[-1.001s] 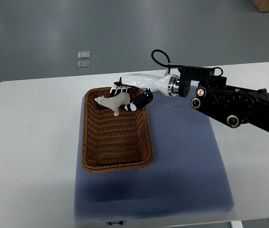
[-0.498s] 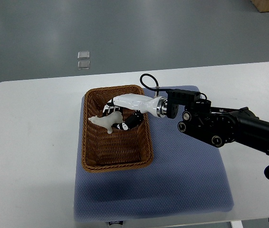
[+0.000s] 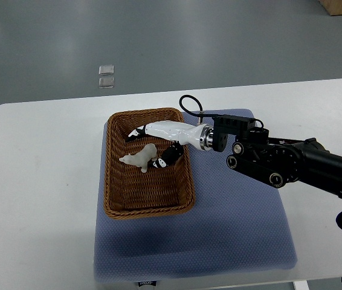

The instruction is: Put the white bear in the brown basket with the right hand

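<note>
From the top view, the right hand (image 3: 159,138) reaches in from the right edge over the brown basket (image 3: 147,162), which sits on a blue mat (image 3: 231,205) on the white counter (image 3: 38,181). The white bear (image 3: 139,157) is down inside the basket, in its far half, right beside the hand. One dark finger touches the bear's rear, while the other fingers (image 3: 138,133) arc above it; whether they grip it or have let go, I cannot tell. The left hand is out of the picture.
</note>
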Robot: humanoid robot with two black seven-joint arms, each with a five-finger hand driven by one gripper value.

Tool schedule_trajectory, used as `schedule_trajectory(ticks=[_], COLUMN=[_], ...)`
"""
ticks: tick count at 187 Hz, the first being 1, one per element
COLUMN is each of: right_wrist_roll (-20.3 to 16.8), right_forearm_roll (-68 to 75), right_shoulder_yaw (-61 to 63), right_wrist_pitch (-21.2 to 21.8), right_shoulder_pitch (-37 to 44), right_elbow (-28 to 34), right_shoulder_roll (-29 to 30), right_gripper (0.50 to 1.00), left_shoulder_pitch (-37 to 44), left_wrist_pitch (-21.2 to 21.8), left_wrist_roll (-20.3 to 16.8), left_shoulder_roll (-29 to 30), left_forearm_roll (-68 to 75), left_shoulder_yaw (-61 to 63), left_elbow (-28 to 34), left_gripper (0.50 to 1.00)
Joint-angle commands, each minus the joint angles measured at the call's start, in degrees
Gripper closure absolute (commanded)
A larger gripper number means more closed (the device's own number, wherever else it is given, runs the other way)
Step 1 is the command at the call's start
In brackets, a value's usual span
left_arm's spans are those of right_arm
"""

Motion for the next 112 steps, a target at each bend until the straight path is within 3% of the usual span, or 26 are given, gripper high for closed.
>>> schedule_trajectory(ticks=[1, 76, 112], right_wrist_roll=[0.00, -0.18, -3.87], right_forearm_roll=[0.16, 15.89, 25.12], right_shoulder_yaw=[0.20, 2.75, 5.48], right_wrist_pitch=[0.07, 5.26, 8.16], right_shoulder_pitch=[0.09, 0.44, 0.26], right_elbow=[-0.15, -0.15, -0.24], right_shoulder_roll=[-0.23, -1.64, -3.57], right_gripper=[0.591, 0.589, 0.589], left_shoulder_pitch=[0.00, 0.00, 0.00], left_wrist_pitch=[0.00, 0.00, 0.00], left_wrist_roll=[0.00, 0.00, 0.00], left_shoulder_roll=[0.00, 0.00, 0.00], left_forearm_roll=[0.02, 0.02, 0.02], left_shoulder_yaw=[0.00, 0.00, 0.00], left_elbow=[0.02, 0.02, 0.02], left_gripper=[0.500, 0.500, 0.500])
